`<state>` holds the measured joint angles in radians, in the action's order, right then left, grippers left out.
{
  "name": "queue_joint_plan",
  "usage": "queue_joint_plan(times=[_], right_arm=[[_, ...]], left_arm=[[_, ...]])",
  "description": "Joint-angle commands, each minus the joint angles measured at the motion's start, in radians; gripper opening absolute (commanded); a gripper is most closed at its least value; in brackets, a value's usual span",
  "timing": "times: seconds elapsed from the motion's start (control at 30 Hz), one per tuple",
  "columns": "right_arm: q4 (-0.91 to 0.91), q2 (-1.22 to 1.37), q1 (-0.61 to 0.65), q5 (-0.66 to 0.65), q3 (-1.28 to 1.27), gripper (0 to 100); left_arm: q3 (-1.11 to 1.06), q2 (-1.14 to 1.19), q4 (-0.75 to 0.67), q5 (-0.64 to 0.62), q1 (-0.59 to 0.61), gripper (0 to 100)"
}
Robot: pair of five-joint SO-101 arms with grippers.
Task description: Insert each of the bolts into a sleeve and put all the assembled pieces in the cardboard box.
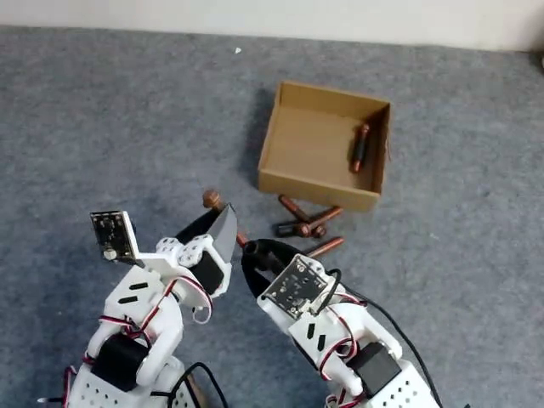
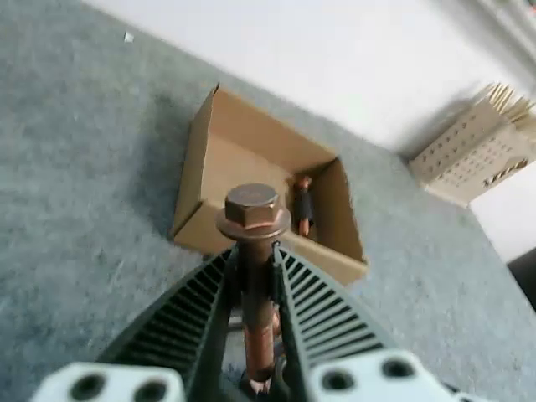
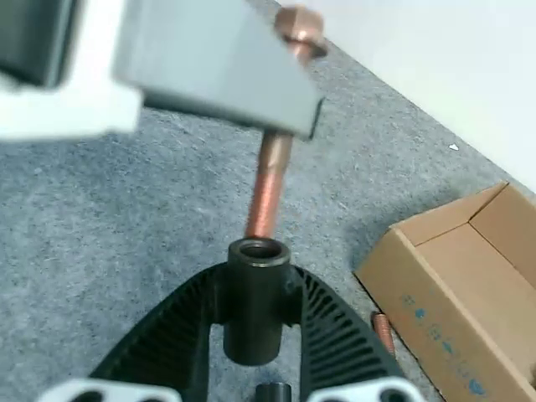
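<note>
My left gripper (image 1: 223, 223) (image 2: 255, 251) is shut on a copper bolt (image 2: 254, 219), head up (image 1: 212, 200). My right gripper (image 1: 255, 255) (image 3: 254, 280) is shut on a black sleeve (image 3: 254, 293), held upright with its mouth open. In the right wrist view the bolt's shank (image 3: 270, 188) slants down from the left gripper's grey finger (image 3: 209, 67), and its tip sits at the sleeve's mouth. The cardboard box (image 1: 280, 157) (image 2: 201, 167) (image 3: 469, 276) holds one assembled piece (image 1: 360, 146) (image 2: 302, 205).
Loose bolts (image 1: 325, 246) and a dark sleeve (image 1: 289, 228) lie on the grey carpet just in front of the box; one bolt (image 3: 383, 331) lies near the box corner. A white wall runs behind the box. Open carpet spreads to the left and right.
</note>
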<state>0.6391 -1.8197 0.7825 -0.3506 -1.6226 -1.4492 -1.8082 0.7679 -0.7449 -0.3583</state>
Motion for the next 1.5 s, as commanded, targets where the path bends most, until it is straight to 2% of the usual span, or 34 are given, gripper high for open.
queue_joint_plan(times=[0.0, 0.27, 0.8, 1.03, 1.47], right_arm=[[-0.035, -0.018, -0.018, -0.002, 0.005, 0.6], [-0.035, -0.016, -0.016, -0.009, -0.028, 0.6], [-0.033, -0.016, -0.021, -0.009, -0.033, 0.6], [-0.033, -0.016, -0.018, -0.009, -0.031, 0.6], [-0.03, -0.016, -0.015, -0.009, -0.028, 0.6]], left_arm=[[0.107, -0.012, 0.017, 0.009, -0.021, 1], [0.165, -0.012, 0.037, -0.002, -0.016, 1], [0.114, -0.01, 0.089, -0.018, -0.022, 1], [0.058, -0.01, 0.081, 0.023, -0.097, 1], [0.022, -0.01, 0.055, 0.021, -0.093, 1]])
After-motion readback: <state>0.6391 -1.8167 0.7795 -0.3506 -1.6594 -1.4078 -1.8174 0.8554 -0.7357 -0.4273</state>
